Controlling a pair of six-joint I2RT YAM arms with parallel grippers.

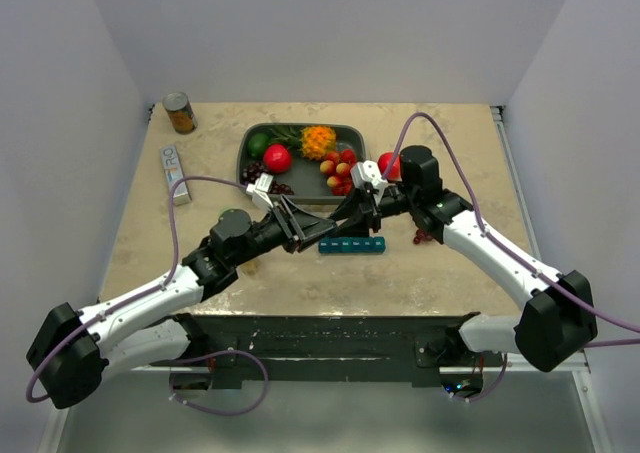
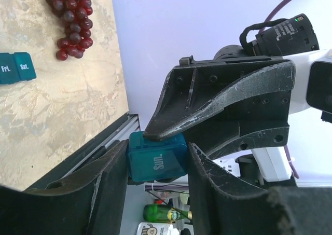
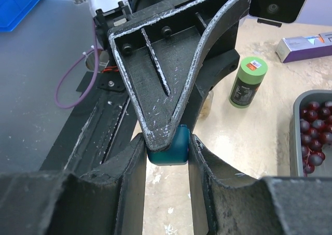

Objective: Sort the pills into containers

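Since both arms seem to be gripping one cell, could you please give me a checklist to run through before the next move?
1. The left gripper has the Sun. cell between its fingers: ok.
2. The right gripper grips the same cell: ok.
3. The cell's lid is open: not ok, as it is shut.
4. The rest of the strip lies flat on the table, apart from both grippers: ok.
5. There are pills in view, ready to sort: not ok, as none shows in any view.
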